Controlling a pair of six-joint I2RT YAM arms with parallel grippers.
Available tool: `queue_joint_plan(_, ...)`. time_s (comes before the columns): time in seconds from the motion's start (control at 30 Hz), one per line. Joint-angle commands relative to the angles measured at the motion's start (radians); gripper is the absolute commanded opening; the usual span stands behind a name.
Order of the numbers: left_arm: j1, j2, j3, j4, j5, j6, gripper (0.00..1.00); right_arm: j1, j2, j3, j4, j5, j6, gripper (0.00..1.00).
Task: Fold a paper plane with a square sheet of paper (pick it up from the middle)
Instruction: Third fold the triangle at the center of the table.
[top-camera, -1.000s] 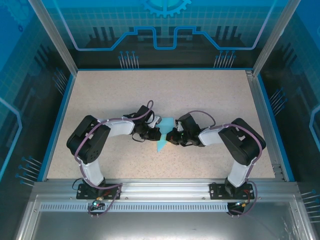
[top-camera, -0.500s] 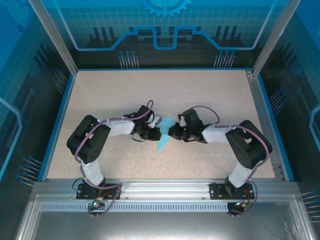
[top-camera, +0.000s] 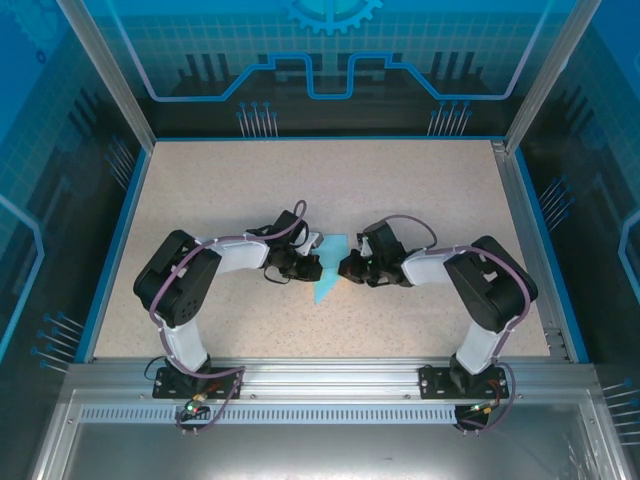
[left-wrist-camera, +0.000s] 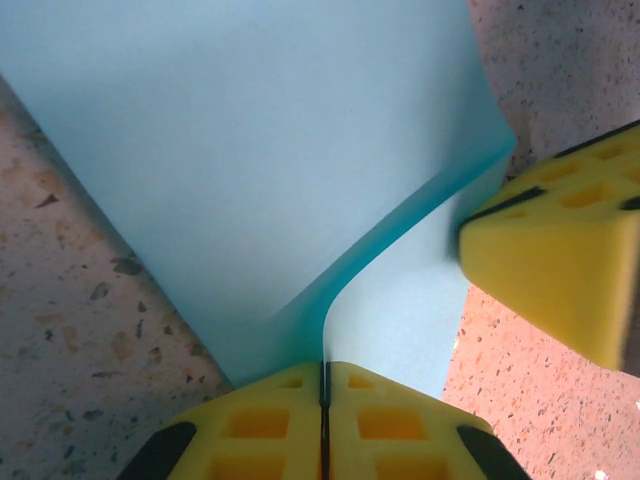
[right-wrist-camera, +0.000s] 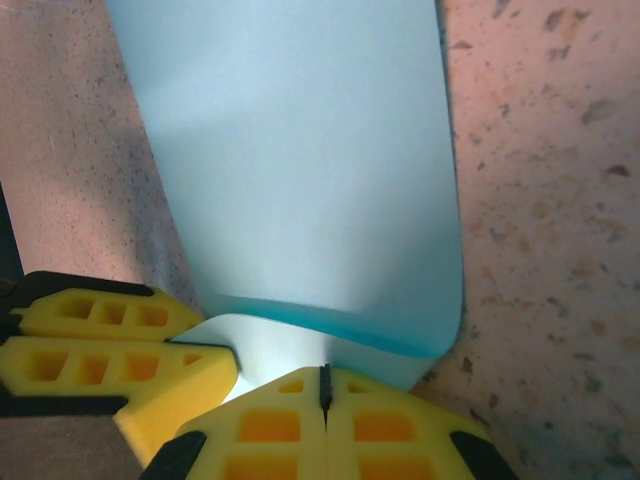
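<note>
The left pincer, pads pressed together at bottom centre, pinches the folded cyan paper, which fills the upper frame. The right pincer sits at the paper's right edge, with speckled bench showing at the left.

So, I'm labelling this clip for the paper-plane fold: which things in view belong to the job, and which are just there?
Job in hand:
- paper, partly folded
- left pincer, shut on the paper
- right pincer, shut on the paper

Just there:
- table
- rail at the near edge
- blue back panel
</note>
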Motion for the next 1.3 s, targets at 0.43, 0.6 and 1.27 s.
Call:
queue_joint_plan(0.43,0.001,0.032,0.0,-0.066,-0.001,0.025,0.08,-0.075,0.063,0.074,-0.085,-0.055,-0.132,0.0)
queue_joint_plan(0.6,0.001,0.037,-0.001,-0.065,-0.001,0.028,0.09,-0.082,0.118,0.059,-0.067,-0.069,-0.131,0.0)
queue_joint_plan(1.27,0.001,0.032,0.001,-0.069,-0.002,0.03,0.09,-0.128,0.061,0.077,-0.018,-0.159,-0.109,0.0)
